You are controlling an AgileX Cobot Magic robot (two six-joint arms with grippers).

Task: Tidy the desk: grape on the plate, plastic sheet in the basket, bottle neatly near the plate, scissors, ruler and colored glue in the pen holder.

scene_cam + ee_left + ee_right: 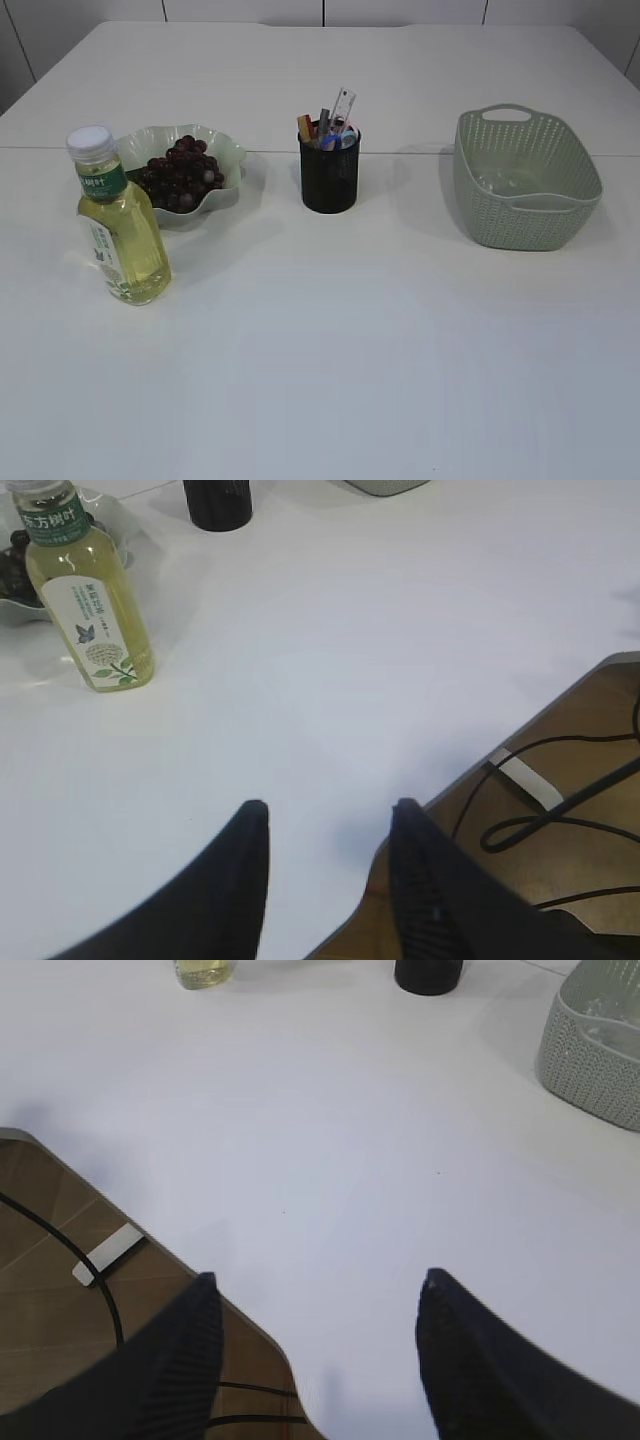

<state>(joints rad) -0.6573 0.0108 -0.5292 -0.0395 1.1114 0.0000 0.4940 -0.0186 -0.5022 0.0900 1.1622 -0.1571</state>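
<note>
Dark grapes (181, 178) lie on the pale green wavy plate (228, 152). A bottle (116, 220) of yellow liquid with a white cap stands upright just in front of the plate's left side; the left wrist view shows this bottle (88, 600) too. The black mesh pen holder (329, 178) holds a clear ruler (344, 105) and other coloured items that I cannot tell apart. A clear plastic sheet (515, 190) lies inside the green basket (480, 215). My left gripper (328, 805) and right gripper (318, 1278) hang open and empty over the table's near edge, outside the exterior view.
The white table (350, 340) stretches bare between the objects and its front edge. Beyond that edge a wooden floor with black cables (560, 820) and a white tape strip (108, 1255) shows in both wrist views.
</note>
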